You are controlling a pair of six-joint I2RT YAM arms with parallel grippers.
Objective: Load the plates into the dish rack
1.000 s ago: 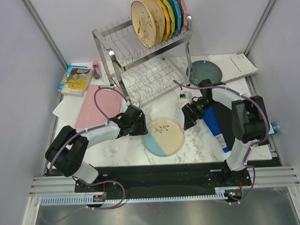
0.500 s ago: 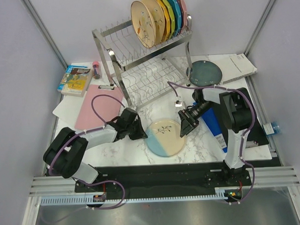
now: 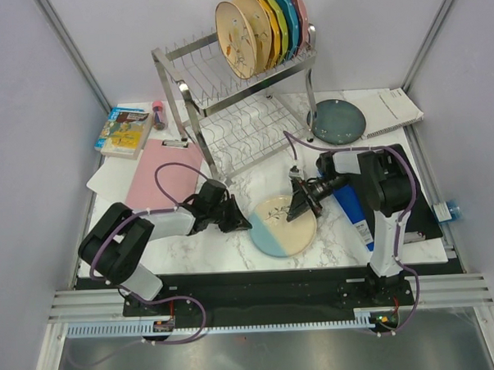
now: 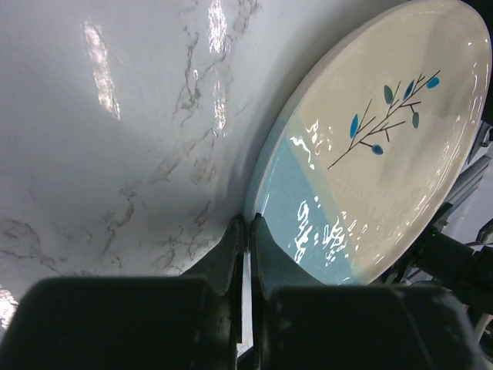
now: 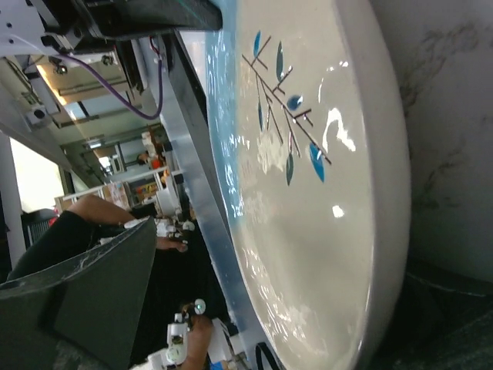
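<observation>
Pickup step, I reckon. Half light-blue, half cream sprig plate (image 3: 283, 226) on white marble bench (image 3: 192, 249), between arms. Left gripper (image 4: 246, 227) jaws pressed together, tips against plate's left rim, bracing it. Right gripper (image 3: 299, 203) at opposite rim; I can't tell its jaws. Next: right needs firm rim pinch, then lift toward tall silver wire dish rack (image 3: 226, 71).

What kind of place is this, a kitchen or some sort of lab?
Probably a lab booth staged as a kitchen counter: plain panel walls enclose a marble-look table, two robot arms are bolted at its near edge, and a wire dish rack holds colourful plates.
</observation>
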